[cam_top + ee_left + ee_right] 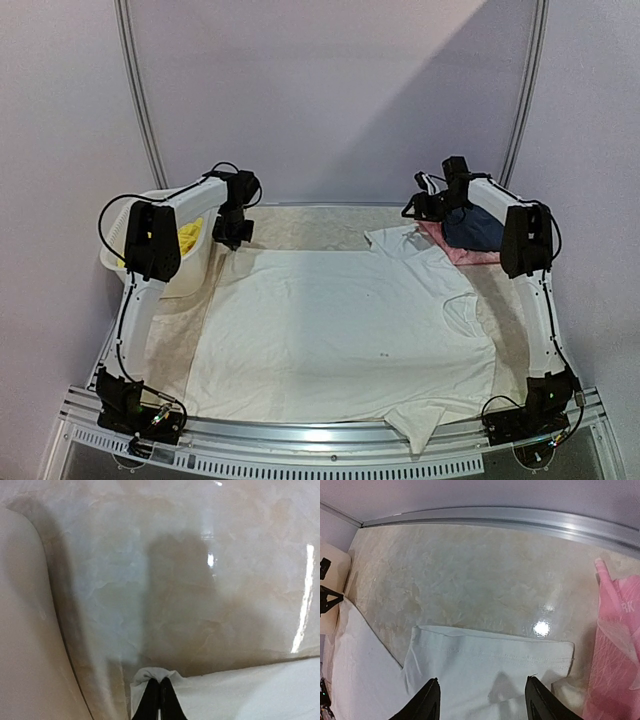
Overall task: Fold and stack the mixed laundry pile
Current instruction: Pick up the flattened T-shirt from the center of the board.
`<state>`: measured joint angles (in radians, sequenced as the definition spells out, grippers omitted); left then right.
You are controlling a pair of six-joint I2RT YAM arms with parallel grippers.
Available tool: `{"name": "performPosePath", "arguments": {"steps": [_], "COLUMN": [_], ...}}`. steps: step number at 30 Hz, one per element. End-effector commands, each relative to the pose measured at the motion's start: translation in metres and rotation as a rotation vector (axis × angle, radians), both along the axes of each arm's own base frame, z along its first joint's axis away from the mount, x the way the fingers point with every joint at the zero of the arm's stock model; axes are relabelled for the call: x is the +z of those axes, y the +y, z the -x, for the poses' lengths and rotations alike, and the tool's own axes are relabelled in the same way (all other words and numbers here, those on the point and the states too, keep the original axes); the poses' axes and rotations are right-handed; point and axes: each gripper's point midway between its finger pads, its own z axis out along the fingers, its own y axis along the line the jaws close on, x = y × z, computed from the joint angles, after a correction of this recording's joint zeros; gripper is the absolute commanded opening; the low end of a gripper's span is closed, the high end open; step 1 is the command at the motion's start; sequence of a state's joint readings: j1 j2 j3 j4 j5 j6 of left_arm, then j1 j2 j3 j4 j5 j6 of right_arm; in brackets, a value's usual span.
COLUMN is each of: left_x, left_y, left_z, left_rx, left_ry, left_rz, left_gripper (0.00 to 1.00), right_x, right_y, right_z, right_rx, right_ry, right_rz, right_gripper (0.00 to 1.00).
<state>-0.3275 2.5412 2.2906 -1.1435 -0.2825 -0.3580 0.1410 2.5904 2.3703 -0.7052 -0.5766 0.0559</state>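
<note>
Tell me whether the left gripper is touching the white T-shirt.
Touching. The left wrist view shows the left gripper shut on a corner of the white T-shirt, the cloth bunched around its fingertips.

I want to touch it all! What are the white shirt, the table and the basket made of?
The white T-shirt looks like soft knit cloth, maybe cotton: matte, wrinkled, stitched hems. The table looks like polished marble or a marble-print laminate: beige veins, bright reflections. The basket seems smooth whitish plastic: stiff, rounded wall.
</note>
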Motion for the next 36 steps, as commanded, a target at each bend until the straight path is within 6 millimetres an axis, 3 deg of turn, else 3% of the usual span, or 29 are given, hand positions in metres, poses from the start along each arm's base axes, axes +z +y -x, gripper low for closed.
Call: {"name": "performPosePath", "arguments": {"steps": [1, 13, 22, 31, 36], "left_x": [0.037, 0.059, 0.059, 0.076, 0.082], "left_y": [-0.01, -0.031, -0.036, -0.038, -0.042], "left_z": [0.003, 0.008, 0.01, 0.011, 0.011], "left_rx": [-0.045, -0.093, -0.1, -0.109, -0.115], "left_ry": [-0.054, -0.084, -0.081, -0.102, -0.107], "left_rz": [-0.014, 0.002, 0.01, 0.027, 0.048], "left_gripper": [0.0, 0.0, 0.0, 0.0, 0.0], "right_x": [0.005, -0.041, -0.061, -0.086, -0.089], "right_y": [-0.001, -0.034, -0.03, -0.025, -0.024], "right_z": [-0.024, -0.026, -0.018, -0.012, -0.021], "right_rx": [-0.154, -0.341, -0.335, -0.321, -0.32], "right_ry": [0.027, 0.114, 0.175, 0.238, 0.204], "right_rz": [-0.112, 0.041, 0.024, 0.0, -0.004], "right_gripper": [0.59, 0.63, 0.61, 0.57, 0.56]}}
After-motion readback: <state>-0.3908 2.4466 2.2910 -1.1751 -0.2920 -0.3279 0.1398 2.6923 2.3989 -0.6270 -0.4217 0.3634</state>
